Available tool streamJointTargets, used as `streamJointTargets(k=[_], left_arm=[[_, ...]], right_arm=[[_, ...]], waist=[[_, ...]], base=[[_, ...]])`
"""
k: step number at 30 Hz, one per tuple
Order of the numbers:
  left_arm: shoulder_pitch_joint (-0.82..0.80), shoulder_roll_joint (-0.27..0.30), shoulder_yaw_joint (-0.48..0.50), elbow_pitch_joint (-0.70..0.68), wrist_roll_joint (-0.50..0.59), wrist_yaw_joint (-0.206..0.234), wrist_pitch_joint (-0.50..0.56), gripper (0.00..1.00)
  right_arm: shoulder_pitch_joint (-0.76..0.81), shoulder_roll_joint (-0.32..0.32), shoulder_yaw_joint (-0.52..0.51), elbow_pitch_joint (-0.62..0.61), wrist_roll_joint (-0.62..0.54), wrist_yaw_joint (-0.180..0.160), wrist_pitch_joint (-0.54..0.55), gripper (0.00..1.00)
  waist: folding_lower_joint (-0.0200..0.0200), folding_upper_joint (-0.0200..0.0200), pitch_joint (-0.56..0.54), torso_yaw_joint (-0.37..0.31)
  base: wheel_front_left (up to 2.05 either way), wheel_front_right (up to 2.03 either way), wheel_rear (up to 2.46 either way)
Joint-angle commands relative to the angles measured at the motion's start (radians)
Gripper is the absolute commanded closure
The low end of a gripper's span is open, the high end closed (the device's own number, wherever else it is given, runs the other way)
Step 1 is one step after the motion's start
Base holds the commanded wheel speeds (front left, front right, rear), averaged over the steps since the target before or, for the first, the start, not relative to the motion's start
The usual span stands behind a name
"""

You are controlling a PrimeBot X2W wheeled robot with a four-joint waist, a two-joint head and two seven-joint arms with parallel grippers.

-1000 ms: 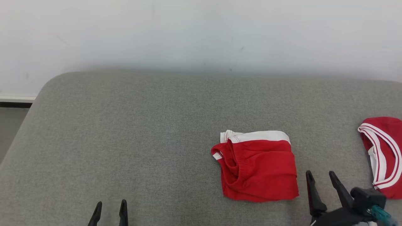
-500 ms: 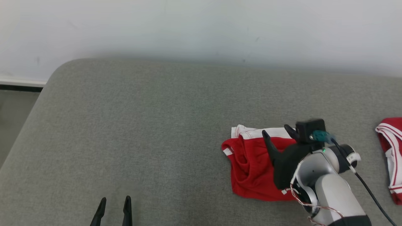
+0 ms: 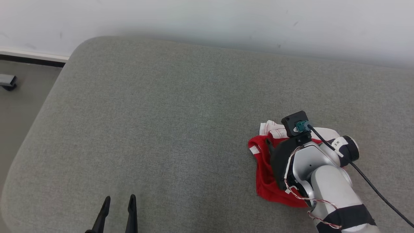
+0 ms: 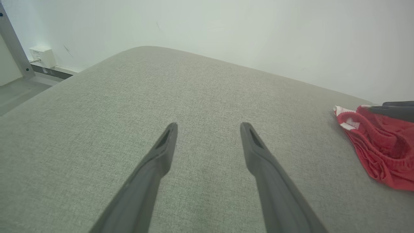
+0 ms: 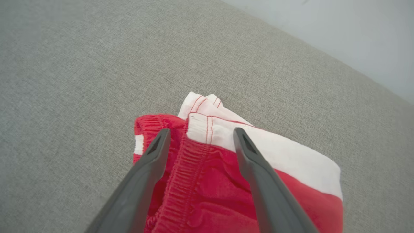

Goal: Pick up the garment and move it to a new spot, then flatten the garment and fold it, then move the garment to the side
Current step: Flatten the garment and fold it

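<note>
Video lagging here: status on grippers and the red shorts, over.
Right gripper open, fingers straddling red shorts at waistband, not closed. Left gripper open, over grey cushion. No obstruction seen.

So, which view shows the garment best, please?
The right wrist view: the garment lies close up, waistband and white band clear, under the open right pincer. In the head view the arm covers much of it; the left wrist view catches one edge.
</note>
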Motion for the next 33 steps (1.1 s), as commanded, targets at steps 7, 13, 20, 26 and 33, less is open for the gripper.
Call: streamJointTargets(k=[7, 13, 20, 26, 33], left_arm=[[-0.020, -0.003, -0.002, 0.000, -0.005, 0.001, -0.003, 0.00], [-0.025, -0.003, -0.006, 0.002, -0.008, 0.001, -0.003, 0.00], [-0.027, -0.003, -0.005, -0.001, -0.014, 0.001, -0.003, 0.00], [-0.039, -0.003, -0.016, -0.003, -0.022, 0.001, -0.003, 0.00], [-0.058, -0.003, -0.028, 0.004, -0.030, 0.001, -0.003, 0.00]], right_arm=[[-0.022, -0.002, 0.008, 0.008, -0.072, -0.003, 0.022, 0.00], [-0.019, -0.002, -0.002, 0.008, -0.100, -0.003, 0.031, 0.35], [-0.012, -0.002, -0.005, -0.006, -0.111, -0.003, 0.033, 0.85], [-0.039, -0.002, -0.025, -0.012, -0.103, -0.003, 0.042, 1.00], [-0.077, -0.001, -0.066, 0.017, -0.099, -0.003, 0.035, 1.00]], waist=[[-0.0002, -0.0001, 0.028, 0.016], [-0.0002, -0.0001, 0.031, 0.018], [-0.0002, -0.0001, 0.032, 0.019], [-0.0002, -0.0001, 0.049, 0.026], [-0.0002, -0.0001, 0.074, 0.047]], base=[[0.00, 0.00, 0.00], [0.00, 0.00, 0.00], [0.00, 0.00, 0.00], [0.00, 0.00, 0.00], [0.00, 0.00, 0.00]])
